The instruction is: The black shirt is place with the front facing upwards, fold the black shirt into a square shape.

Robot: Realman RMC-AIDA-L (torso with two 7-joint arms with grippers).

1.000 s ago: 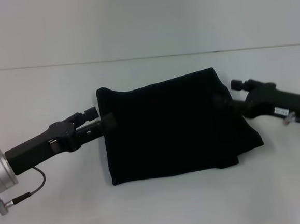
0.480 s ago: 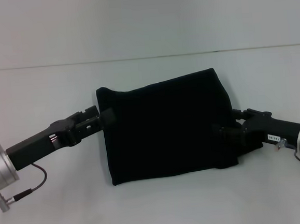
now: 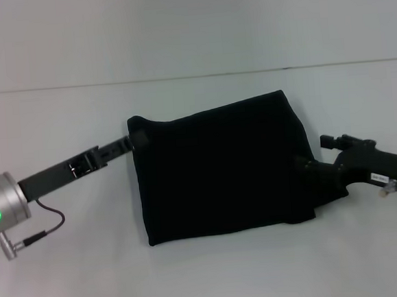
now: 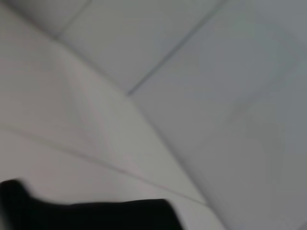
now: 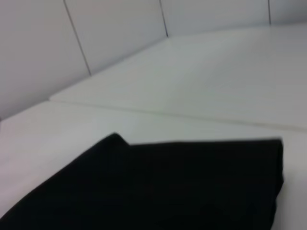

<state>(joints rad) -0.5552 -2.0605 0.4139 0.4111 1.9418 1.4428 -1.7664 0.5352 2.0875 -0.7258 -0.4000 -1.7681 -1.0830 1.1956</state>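
The black shirt point(image 3: 220, 167) lies folded into a rough rectangle in the middle of the white table, with no lettering showing. My left gripper point(image 3: 134, 140) reaches in from the left and hovers above the shirt's far left corner. My right gripper point(image 3: 309, 169) comes in from the right and sits against the shirt's right edge, near the front corner, where black blends with black. The left wrist view shows a strip of the black shirt point(image 4: 96, 215). A folded corner of the black shirt point(image 5: 168, 187) fills the lower part of the right wrist view.
The white table point(image 3: 215, 278) spreads on all sides of the shirt. Its far edge point(image 3: 193, 77) meets a pale panelled wall. A thin cable point(image 3: 50, 229) hangs under the left wrist.
The left gripper has moved from the shirt's left edge toward its far left corner. The right gripper has moved from the far right corner down to the lower right edge.
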